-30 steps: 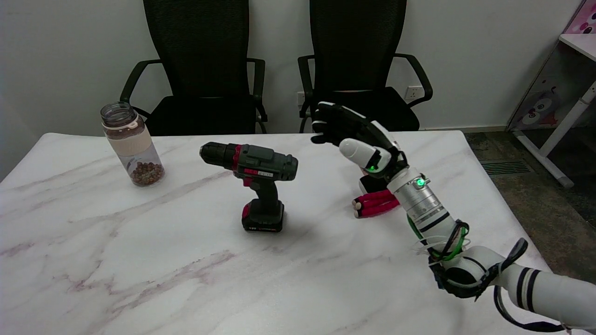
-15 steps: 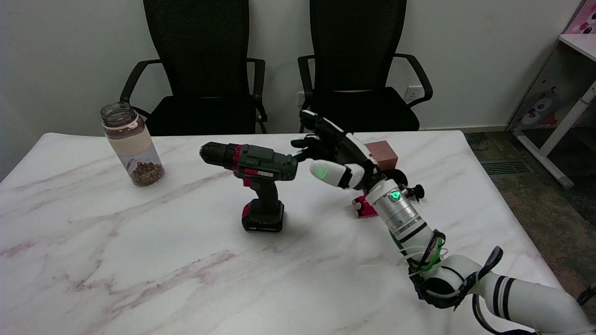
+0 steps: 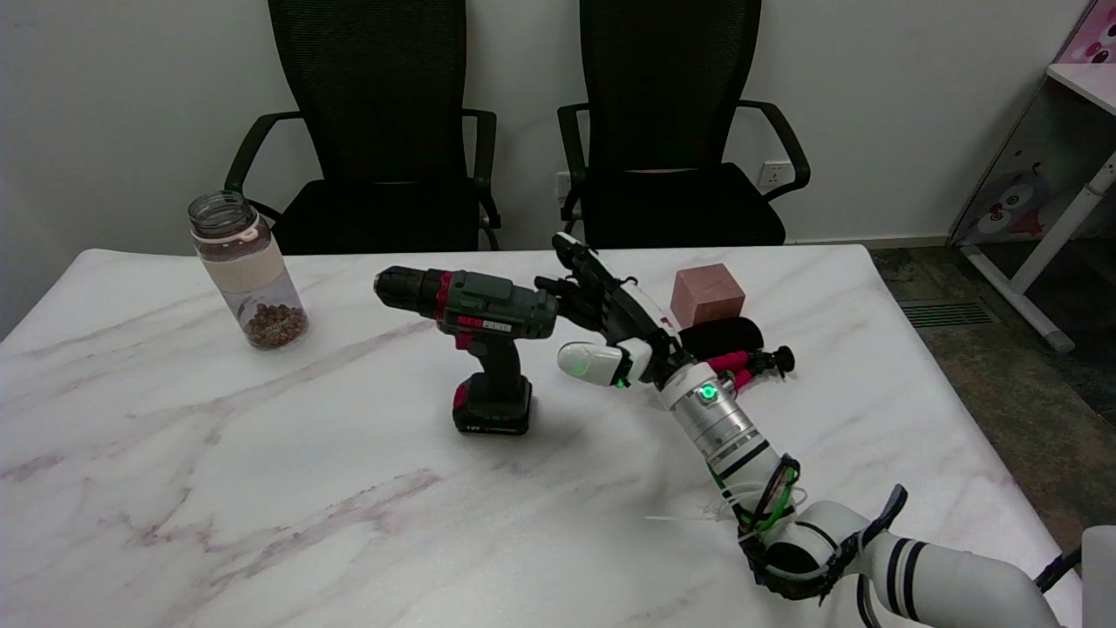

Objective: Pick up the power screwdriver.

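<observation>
The power screwdriver (image 3: pixel 478 327) stands upright on its red-and-black battery base near the middle of the marble table (image 3: pixel 261 488), dark grey body, chuck pointing left. My right hand (image 3: pixel 602 318) is just right of the tool's rear end, fingers spread and empty. Its fingertips (image 3: pixel 551 283) are at the back of the motor housing, either touching it or a hair away. The white thumb hangs lower, level with the handle and a short gap to its right.
A clear jar (image 3: pixel 247 269) with brown pellets stands at the left rear. Behind my wrist lie a brown cube (image 3: pixel 707 295) and a black-and-red mini tripod (image 3: pixel 741 349). Two black office chairs (image 3: pixel 384 131) stand beyond the far edge.
My right hand has swept left and down from above the cube to the screwdriver's rear end, uncovering the cube and tripod. The screwdriver has not moved.
</observation>
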`<action>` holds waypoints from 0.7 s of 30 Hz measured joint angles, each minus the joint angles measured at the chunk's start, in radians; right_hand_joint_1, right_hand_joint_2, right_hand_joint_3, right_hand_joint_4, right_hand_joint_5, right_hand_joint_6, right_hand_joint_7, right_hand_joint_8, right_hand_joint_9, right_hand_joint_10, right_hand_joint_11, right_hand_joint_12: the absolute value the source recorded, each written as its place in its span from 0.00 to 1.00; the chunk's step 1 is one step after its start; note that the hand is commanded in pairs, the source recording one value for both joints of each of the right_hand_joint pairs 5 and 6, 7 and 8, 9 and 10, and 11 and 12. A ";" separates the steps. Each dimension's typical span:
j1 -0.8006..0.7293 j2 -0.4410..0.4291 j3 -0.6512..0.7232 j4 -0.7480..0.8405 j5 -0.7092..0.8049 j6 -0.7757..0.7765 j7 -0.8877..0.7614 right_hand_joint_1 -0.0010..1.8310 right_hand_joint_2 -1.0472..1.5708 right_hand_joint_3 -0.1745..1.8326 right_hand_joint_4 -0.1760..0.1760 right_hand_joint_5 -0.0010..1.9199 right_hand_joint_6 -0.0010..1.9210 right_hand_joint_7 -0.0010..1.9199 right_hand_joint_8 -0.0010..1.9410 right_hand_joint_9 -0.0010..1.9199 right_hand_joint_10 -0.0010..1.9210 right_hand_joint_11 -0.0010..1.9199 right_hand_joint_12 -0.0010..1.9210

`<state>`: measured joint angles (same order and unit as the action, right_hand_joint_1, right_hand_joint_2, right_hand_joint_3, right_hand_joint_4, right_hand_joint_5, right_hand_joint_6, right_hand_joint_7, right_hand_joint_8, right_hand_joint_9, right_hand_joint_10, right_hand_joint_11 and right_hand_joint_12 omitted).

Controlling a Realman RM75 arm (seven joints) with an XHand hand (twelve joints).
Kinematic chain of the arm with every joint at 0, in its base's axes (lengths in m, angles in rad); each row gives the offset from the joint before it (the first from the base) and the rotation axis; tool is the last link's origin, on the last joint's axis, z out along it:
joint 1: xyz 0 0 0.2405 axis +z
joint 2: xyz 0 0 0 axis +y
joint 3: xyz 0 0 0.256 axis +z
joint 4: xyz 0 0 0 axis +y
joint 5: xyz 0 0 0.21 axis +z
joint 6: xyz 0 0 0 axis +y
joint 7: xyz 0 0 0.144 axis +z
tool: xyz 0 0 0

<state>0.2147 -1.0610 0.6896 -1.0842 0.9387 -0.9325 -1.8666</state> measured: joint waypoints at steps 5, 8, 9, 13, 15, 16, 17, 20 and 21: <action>0.000 -0.021 -0.006 0.021 -0.002 0.000 -0.012 0.46 0.35 0.41 0.47 0.00 0.00 0.00 0.00 0.05 0.05 0.13 0.13; 0.002 -0.030 -0.010 0.030 -0.004 0.000 -0.017 0.46 0.35 0.38 0.42 0.00 0.00 0.00 0.00 0.04 0.04 0.11 0.11; 0.003 -0.033 -0.012 0.033 -0.004 0.000 -0.019 0.46 0.35 0.37 0.41 0.00 0.00 0.00 0.00 0.04 0.04 0.11 0.11; 0.007 -0.044 -0.018 0.042 -0.009 0.000 -0.023 0.47 0.34 0.37 0.39 0.00 0.00 0.00 0.00 0.04 0.04 0.10 0.10; 0.010 -0.050 -0.021 0.045 -0.011 0.000 -0.025 0.47 0.34 0.38 0.38 0.00 0.00 0.00 0.00 0.04 0.04 0.09 0.09; 0.011 -0.053 -0.022 0.047 -0.013 0.000 -0.026 0.47 0.34 0.38 0.38 0.00 0.00 0.00 0.00 0.05 0.05 0.09 0.09; 0.012 -0.056 -0.023 0.049 -0.014 0.000 -0.027 0.47 0.34 0.38 0.38 0.00 0.00 0.00 0.00 0.05 0.05 0.09 0.09; 0.015 -0.068 -0.026 0.056 -0.016 0.000 -0.029 0.48 0.34 0.38 0.38 0.00 0.00 0.00 0.00 0.05 0.05 0.09 0.09; 0.015 -0.072 -0.027 0.059 -0.017 -0.001 -0.029 0.48 0.34 0.38 0.38 0.00 0.00 0.00 0.00 0.05 0.05 0.09 0.09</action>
<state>0.2298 -1.1325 0.6629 -1.0252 0.9221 -0.9330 -1.8960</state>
